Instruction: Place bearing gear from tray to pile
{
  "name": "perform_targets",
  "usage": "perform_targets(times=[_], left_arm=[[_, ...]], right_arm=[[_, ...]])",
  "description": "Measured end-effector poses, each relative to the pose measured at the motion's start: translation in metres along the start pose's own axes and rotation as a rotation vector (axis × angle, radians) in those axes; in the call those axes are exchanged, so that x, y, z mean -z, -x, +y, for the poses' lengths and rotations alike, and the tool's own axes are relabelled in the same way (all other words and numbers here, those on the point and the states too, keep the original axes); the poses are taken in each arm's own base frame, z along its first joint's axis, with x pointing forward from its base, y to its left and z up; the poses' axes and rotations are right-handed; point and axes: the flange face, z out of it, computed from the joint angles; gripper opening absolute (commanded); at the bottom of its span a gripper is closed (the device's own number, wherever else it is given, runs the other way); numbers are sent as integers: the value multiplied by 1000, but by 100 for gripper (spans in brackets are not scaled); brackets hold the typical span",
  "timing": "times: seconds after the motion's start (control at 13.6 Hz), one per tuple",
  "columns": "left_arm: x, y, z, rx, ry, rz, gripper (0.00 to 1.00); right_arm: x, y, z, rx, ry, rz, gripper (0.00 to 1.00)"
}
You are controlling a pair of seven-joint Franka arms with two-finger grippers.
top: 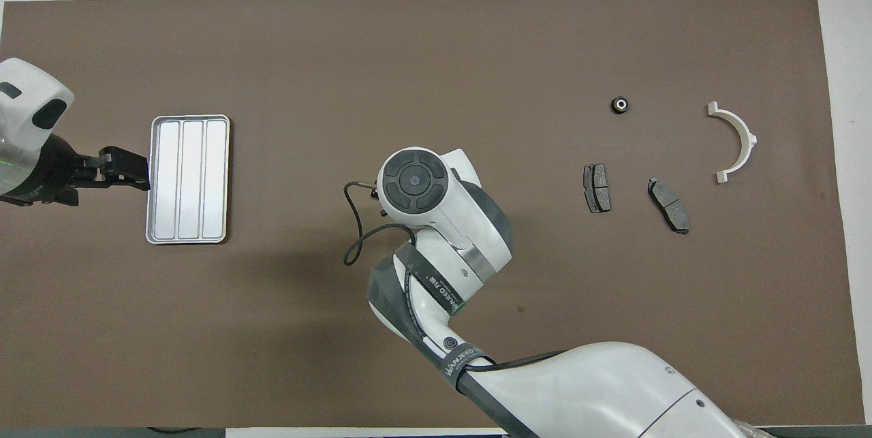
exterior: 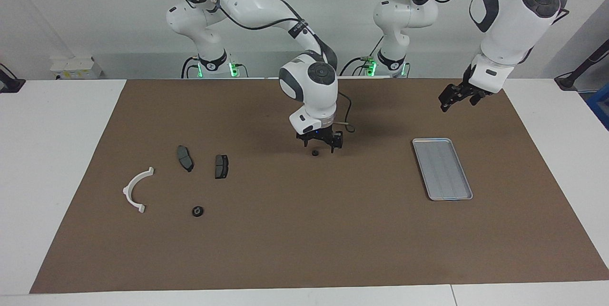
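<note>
My right end effector point(exterior: 319, 145), fingers wide, hovers over the small black bearing gear point(exterior: 314, 153) midway on the worktop; ridged silver tray point(exterior: 442, 169) empty; pile trip remains; left end effector point(exterior: 457, 98), open, waits.

A dark strap point(top: 455, 357) around the right arm point(top: 579, 383), at about five o'clock in the overhead view, carries white lettering that appears to read "WANJEED"; a second band point(top: 436, 286) above it is illegible
</note>
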Motion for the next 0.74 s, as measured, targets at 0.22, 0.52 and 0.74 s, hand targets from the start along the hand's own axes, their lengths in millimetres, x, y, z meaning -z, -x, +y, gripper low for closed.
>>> perform_targets(times=[0.22,0.52,0.74], left_arm=[[-4,-2,2,-3,7,-3,100],[-3,-2,7,-10,12,0,100],[5,-1,8,-10,26,9,100]], right_arm=[[-13,-8,11,-9,-15,12,100],[-19,-3,12,-2,-10,7,98],[-27,5,14,34,16,1,97]])
